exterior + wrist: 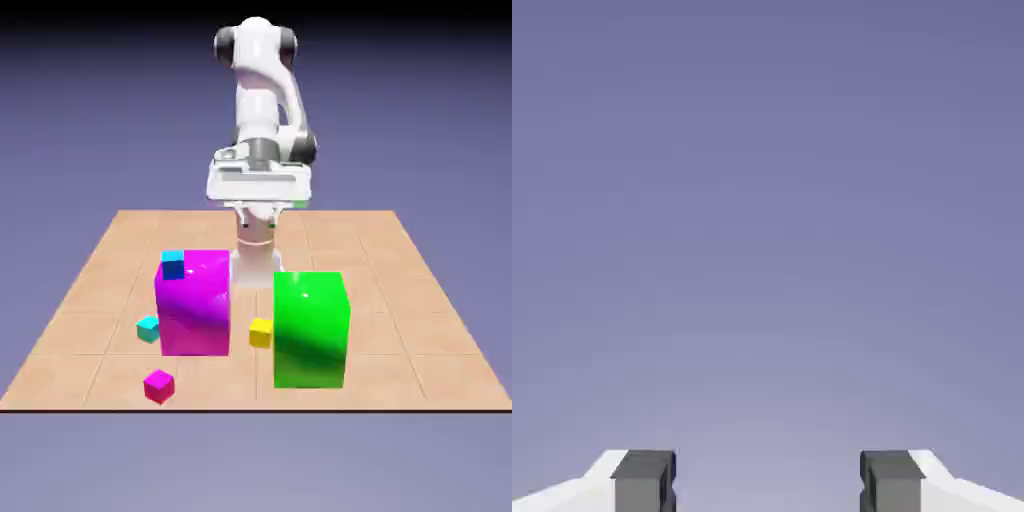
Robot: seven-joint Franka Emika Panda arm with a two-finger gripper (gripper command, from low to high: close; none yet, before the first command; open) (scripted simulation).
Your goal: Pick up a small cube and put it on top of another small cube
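Note:
The small magenta-pink cube (158, 385) lies near the table's front edge, at the exterior view's left. The small yellow cube (261, 332) sits on the table between the two big blocks. My gripper (256, 186) hangs high over the back of the table, well above and behind both cubes. In the hand view the gripper (767, 487) is open, its grey fingertips (643, 480) stand wide apart with nothing between them, and only the blue-violet backdrop shows; neither cube appears there.
A large magenta block (193, 302) and a large green block (311, 328) stand mid-table. A small blue cube (173, 267) shows at the magenta block's upper left corner. A small cyan cube (149, 327) lies left of that block. The table (400, 300) is tan tiles.

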